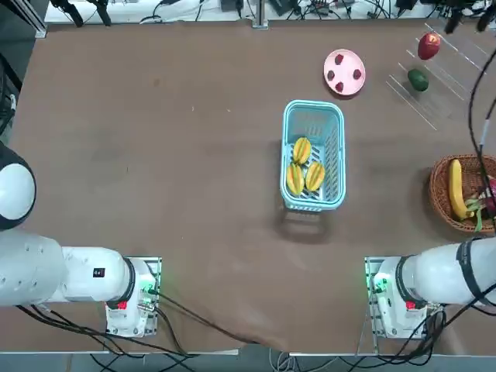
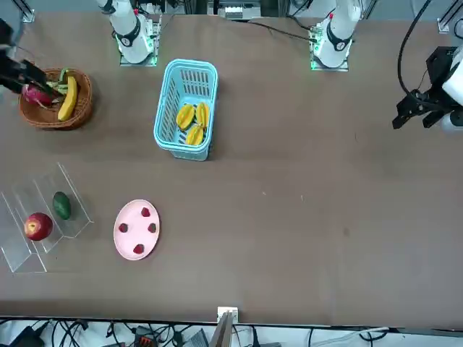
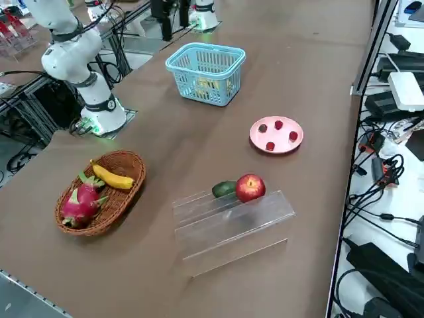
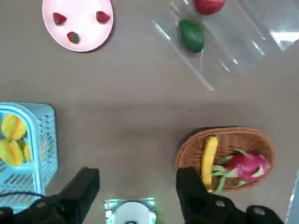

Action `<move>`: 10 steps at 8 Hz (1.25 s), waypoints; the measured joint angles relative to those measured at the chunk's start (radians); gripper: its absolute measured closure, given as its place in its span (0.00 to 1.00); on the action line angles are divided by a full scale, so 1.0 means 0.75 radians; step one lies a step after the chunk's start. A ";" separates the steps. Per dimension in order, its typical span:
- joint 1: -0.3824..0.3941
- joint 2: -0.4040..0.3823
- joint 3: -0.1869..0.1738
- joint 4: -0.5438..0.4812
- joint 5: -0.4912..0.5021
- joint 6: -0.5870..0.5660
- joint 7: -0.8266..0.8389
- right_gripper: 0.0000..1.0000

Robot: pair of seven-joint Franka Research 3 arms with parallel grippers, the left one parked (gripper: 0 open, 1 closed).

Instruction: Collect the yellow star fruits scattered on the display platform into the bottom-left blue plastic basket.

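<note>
3 star fruits [image 1: 302, 164] sit together in the blue basket [image 1: 343, 167], on the table [image 1: 194, 194]. Right gripper [image 4: 138, 179]: fingers wide open, holding nothing, up above the table near the wicker basket. Clear stand [image 3: 235, 225] has 1 red apple [image 3: 250, 187] and 1 green fruit [image 3: 224, 189] on it. Pink plate [image 2: 137, 230] carries 4 strawberries. Wicker basket [image 3: 100, 192]: 1 banana [image 3: 111, 175], 1 dragon fruit [image 3: 82, 202].

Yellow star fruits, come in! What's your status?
Right hand open, empty, above the table. Three ridged yellow star fruits inside light blue slotted plastic basket. Nothing in the way.
</note>
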 joint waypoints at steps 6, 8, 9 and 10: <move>0.099 0.028 0.053 0.045 0.004 0.012 -0.009 0.00; 0.103 0.067 0.048 0.078 0.004 0.016 -0.008 0.00; 0.103 0.074 0.045 0.083 0.004 0.023 0.001 0.00; 0.104 0.079 0.045 0.084 0.004 0.033 0.057 0.00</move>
